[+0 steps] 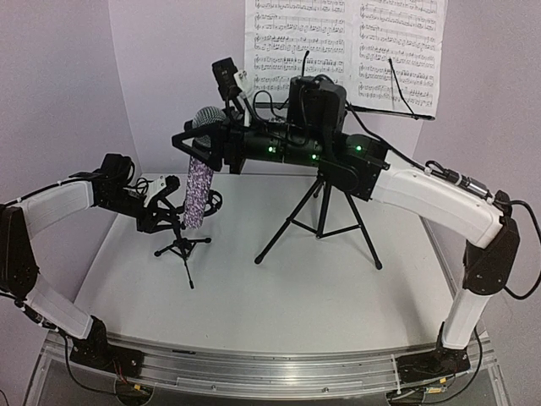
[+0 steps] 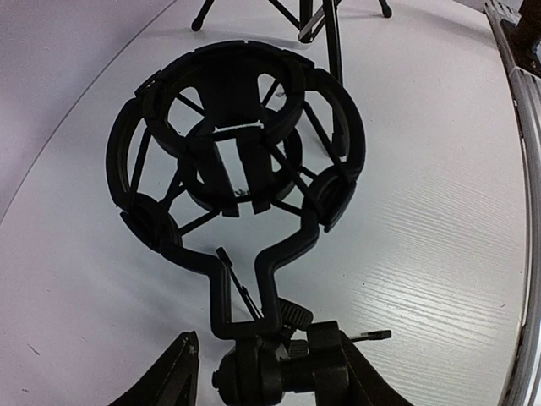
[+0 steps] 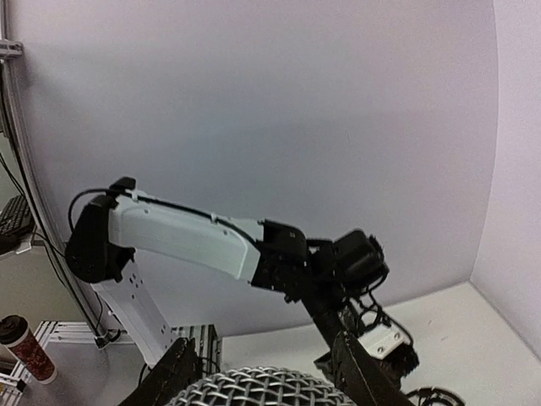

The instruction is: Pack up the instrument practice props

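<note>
My right gripper [image 1: 203, 139] is shut on the grey mesh head of the purple glitter microphone [image 1: 197, 190] and holds it hanging upright above the table; the mesh [image 3: 262, 391] fills the gap between its fingers. The small black mic stand [image 1: 182, 247] stands on the table under it, and its round shock-mount ring [image 2: 237, 152] is empty. My left gripper [image 2: 269, 359] is open, with its jaws on either side of the stand's swivel joint and a gap at the left finger. The tall black music stand [image 1: 321, 211] stands mid-table with white sheet-music pages [image 1: 338, 46] on it.
The music stand's tripod legs [image 2: 321, 25] spread to the right of the mic stand. My right arm reaches across in front of the music stand's desk. The table's metal rail [image 1: 270, 372] runs along the near edge. White walls close the left and back.
</note>
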